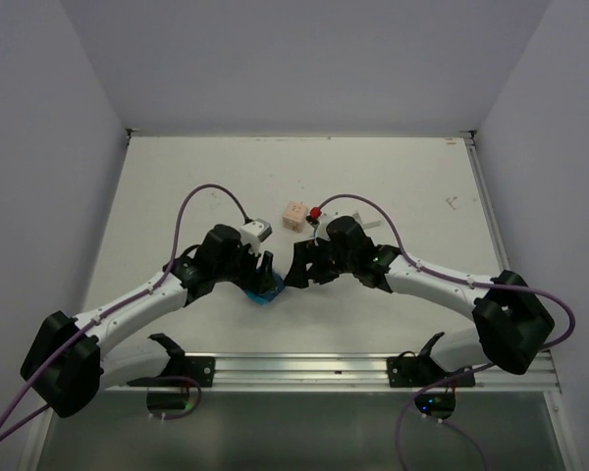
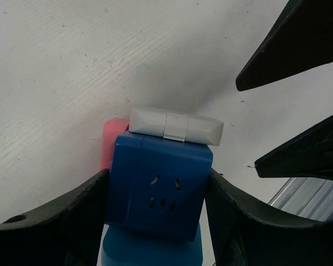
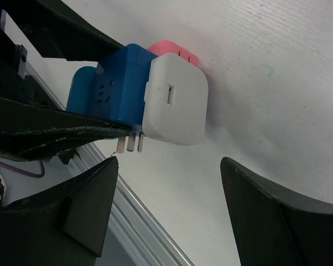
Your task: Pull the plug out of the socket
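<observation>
Adjoining one blue socket (image 2: 158, 194), one white plug (image 2: 175, 126).

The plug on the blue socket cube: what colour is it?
The plug is white; right wrist view shows best.

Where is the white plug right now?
In the left wrist view, the white plug sits on the far face of the blue socket cube, next to a pink block. The left gripper clamps the cube; the right gripper's open jaws hang nearby.

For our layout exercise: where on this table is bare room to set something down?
Free: the table between the beige cube and the back wall, and beside both side walls. Crowded: the centre, where left gripper and right gripper crowd the blue socket and white plug.
</observation>
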Controlling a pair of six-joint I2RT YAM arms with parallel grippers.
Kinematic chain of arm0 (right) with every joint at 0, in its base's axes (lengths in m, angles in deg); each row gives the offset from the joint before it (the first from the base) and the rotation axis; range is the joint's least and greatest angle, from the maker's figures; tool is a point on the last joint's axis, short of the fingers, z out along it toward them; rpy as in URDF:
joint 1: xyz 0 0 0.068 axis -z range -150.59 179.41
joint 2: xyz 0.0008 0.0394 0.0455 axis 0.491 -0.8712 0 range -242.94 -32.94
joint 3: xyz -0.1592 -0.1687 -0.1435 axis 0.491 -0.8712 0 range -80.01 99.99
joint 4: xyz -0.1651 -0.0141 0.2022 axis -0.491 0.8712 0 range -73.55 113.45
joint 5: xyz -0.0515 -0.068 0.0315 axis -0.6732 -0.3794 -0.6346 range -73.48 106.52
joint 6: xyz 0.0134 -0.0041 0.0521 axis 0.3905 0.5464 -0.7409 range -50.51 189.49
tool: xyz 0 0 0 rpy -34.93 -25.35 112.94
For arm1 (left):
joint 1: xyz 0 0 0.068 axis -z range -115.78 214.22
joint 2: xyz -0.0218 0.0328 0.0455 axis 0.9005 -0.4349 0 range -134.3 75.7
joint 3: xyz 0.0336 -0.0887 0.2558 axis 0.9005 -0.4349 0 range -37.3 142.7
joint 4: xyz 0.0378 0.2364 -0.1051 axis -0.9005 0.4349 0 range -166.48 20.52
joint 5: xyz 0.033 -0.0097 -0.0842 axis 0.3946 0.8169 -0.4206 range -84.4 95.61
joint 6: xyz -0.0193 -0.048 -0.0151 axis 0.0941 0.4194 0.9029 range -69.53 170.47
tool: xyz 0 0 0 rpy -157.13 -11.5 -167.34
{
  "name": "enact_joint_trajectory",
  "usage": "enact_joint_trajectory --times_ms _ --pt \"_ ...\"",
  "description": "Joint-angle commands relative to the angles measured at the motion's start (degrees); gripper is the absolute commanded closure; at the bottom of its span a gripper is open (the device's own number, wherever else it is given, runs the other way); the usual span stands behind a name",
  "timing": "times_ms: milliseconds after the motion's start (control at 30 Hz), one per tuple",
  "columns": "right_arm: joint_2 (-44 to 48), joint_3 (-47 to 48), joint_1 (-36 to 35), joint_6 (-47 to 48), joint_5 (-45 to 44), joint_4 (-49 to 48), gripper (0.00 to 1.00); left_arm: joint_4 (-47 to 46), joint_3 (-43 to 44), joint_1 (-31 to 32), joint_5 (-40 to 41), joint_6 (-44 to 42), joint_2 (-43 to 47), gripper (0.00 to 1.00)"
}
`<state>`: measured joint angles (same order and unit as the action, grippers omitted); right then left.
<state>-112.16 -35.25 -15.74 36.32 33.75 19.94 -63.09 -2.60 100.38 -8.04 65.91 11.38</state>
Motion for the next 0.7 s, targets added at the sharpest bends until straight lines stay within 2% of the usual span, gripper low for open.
enact_joint_trajectory --times_ms 0,400,667 --pt "-1.72 3.58 -1.17 1.70 -1.77 -3.22 0.22 -5.30 -0.07 0.40 -3.05 0.47 2.35 1.00" --pt "-3.31 2.09 -1.17 0.91 -1.68 -7.00 0.23 -4.69 -0.77 0.40 -3.23 0.64 3.67 1.00" --pt "-4.10 2.10 -1.70 1.00 -1.94 -7.00 0.28 -4.60 -0.33 0.40 -3.23 0.73 3.84 1.00"
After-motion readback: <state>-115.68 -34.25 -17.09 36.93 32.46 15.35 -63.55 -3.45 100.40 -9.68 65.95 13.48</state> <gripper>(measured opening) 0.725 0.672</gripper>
